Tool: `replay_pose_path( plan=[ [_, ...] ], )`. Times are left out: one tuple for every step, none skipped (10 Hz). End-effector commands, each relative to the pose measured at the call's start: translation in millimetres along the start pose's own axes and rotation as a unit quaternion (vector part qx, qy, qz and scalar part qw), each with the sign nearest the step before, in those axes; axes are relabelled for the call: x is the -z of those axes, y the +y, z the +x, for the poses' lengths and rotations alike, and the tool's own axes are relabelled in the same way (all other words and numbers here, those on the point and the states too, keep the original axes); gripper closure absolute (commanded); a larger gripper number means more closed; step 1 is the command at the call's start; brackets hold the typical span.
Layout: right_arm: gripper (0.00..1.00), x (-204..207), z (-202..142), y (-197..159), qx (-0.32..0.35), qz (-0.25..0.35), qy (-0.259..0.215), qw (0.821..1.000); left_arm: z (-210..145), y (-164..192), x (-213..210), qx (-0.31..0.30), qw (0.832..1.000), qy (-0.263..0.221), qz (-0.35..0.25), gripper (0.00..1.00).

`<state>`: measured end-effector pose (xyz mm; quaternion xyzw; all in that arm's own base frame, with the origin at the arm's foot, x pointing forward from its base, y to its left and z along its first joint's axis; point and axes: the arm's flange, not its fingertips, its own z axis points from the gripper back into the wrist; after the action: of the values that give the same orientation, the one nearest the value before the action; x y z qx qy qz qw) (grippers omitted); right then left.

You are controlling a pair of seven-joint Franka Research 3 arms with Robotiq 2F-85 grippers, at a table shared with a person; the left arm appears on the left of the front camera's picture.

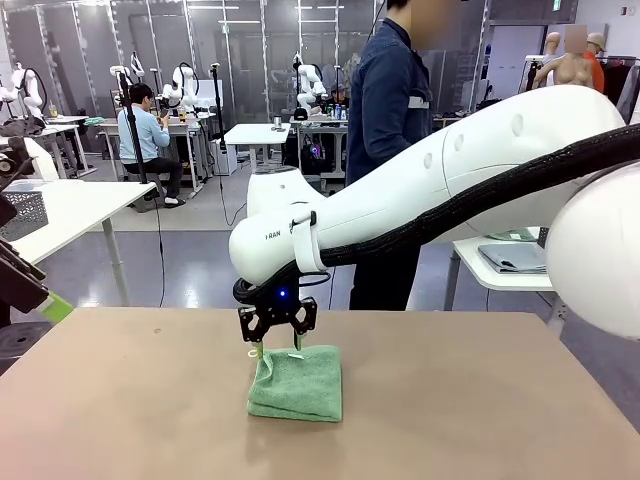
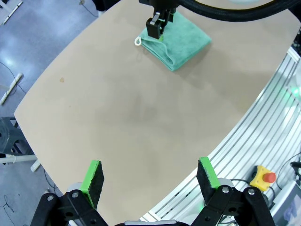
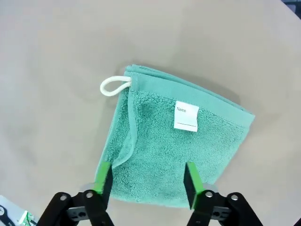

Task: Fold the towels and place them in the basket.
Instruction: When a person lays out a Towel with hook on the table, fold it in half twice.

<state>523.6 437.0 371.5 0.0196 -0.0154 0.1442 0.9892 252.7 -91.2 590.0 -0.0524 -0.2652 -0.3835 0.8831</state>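
Currently, front view: folded mint towel (image 1: 297, 383) lies mid table (image 1: 450, 400), right gripper (image 1: 277, 345) directly over its far edge.
Left wrist: left gripper (image 2: 149, 169) spread, empty, well apart from towel.
Right wrist: right gripper spread, straddling towel's edge, pinching nothing; right arm nearer.

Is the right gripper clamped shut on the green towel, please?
No, the right gripper stands open, its jaws apart above the folded green towel.

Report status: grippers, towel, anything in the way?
Right gripper open, poised over the green towel at its edge. Left gripper open, off to the side above the table. Towel folded, lying flat. No obstruction beside it.
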Motion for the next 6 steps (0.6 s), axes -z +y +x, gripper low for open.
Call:
replay_pose_path(
  plan=[
    [0.01, -6.4, -7.3, -6.3, 0.024, 0.013, -0.010, 1.000, 0.3, 2.5, 1.2, 0.001, 1.000, 0.002, 0.008, 0.00],
    [0.00, -9.1, -8.4, -9.6, 0.025, 0.016, -0.013, 0.999, 0.3, 2.5, 1.2, 0.001, 1.000, 0.002, 0.008, 0.00],
    [0.00, -7.8, -8.7, -13.9, 0.029, 0.016, -0.011, 0.999, 0.3, 2.5, 1.2, 0.001, 1.000, 0.002, 0.008, 0.00],
    [0.00, -4.5, -8.7, -20.7, 0.023, 0.005, 0.006, 1.000, 0.3, 2.5, 1.2, 0.001, 1.000, 0.002, 0.008, 0.00],
    [0.00, -9.2, 2.4, -6.4, 0.012, 0.010, -0.005, 1.000, 0.3, 2.5, 1.2, 0.001, 1.000, 0.002, 0.008, 0.00],
    [0.00, -9.2, 2.4, -6.4, 0.012, 0.010, -0.005, 1.000, 0.3, 2.5, 1.2, 0.001, 1.000, 0.002, 0.008, 0.00]
  ],
)
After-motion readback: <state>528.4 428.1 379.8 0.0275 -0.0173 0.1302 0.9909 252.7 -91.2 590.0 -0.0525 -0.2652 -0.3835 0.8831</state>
